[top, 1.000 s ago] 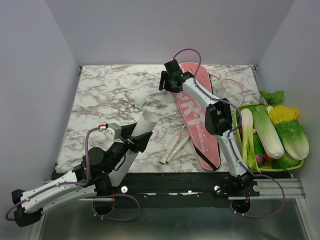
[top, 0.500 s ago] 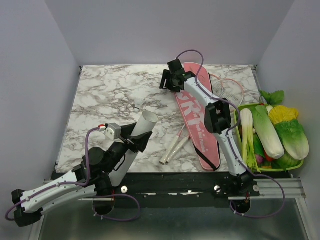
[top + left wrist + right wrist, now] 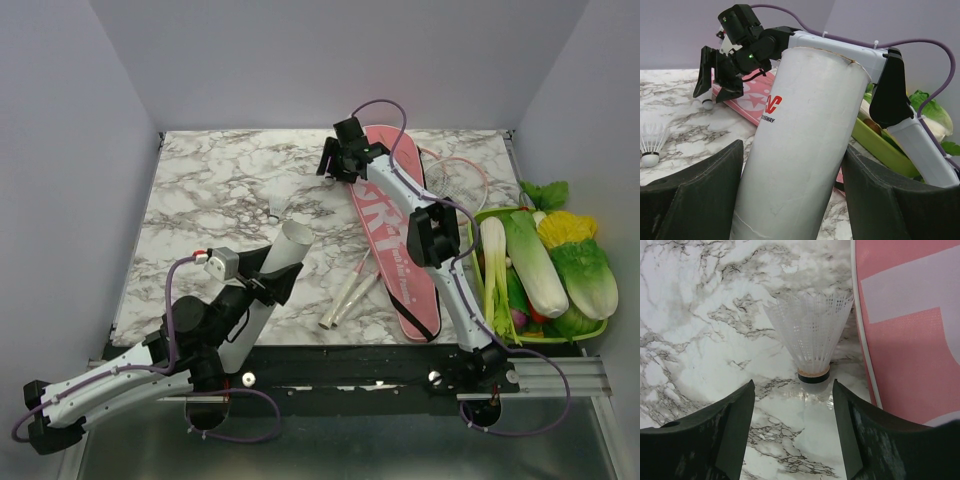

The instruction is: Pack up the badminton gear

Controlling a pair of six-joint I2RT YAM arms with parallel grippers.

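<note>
While the left gripper (image 3: pixel 792 147) clamps the white shuttlecock tube (image 3: pixel 805 125) between both fingers, we find the right gripper (image 3: pixel 792 384) spread wide over a shuttlecock (image 3: pixel 812 335) at the far side of the marble table (image 3: pixel 200 180). From the right wrist we see the cork end lying at the mouth of the gap, much nearer the right fingertip than the left and touching neither. The white skirt fans away from the wrist. Just to the shuttlecock's right runs the edge of the pink SPORT racket bag (image 3: pixel 395 255), near the skirt but apart from it. From above, the bag lies lengthwise from far to near, right of centre, under the right arm. The rackets (image 3: pixel 345 292) show their grips just left of the bag's near half, and a strung head shows right of its far end. The tube leans up off the table near the left arm's base, open end highest, with a red logo on its side. A second shuttlecock (image 3: pixel 277 212) sits on the marble beyond the tube, apart from it. At the right edge a green tray (image 3: pixel 555 339) holds toy vegetables (image 3: pixel 545 260).
</note>
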